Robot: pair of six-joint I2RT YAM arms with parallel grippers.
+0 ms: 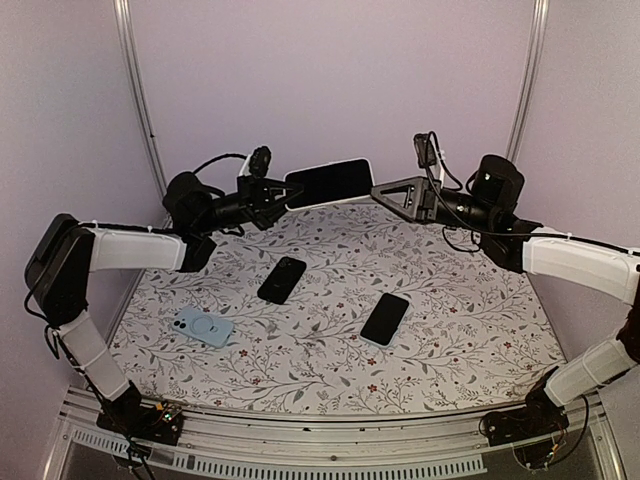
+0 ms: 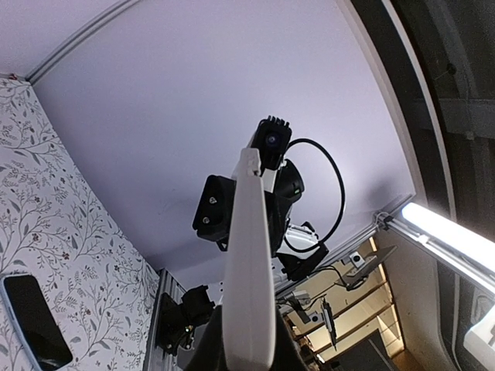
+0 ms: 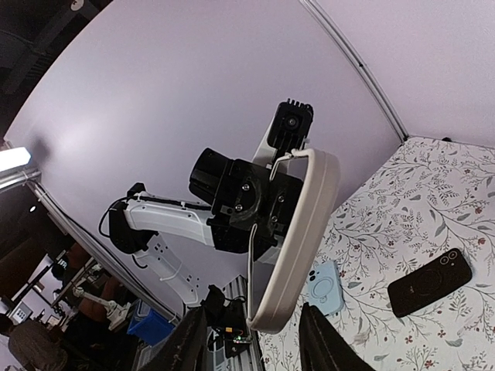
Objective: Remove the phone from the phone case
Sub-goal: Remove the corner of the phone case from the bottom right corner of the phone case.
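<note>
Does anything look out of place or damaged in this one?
Nothing spilled or broken. The one unusual thing: the white-cased phone hangs in midair, clamped at one end by the left gripper, while the right gripper sits at its other end with jaws apart.

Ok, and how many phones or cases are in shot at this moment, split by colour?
Black items, lying flat: 2
Light blue item, lying flat: 1
White-cased phone, held up in the left pincer: 1
Total: 4
</note>
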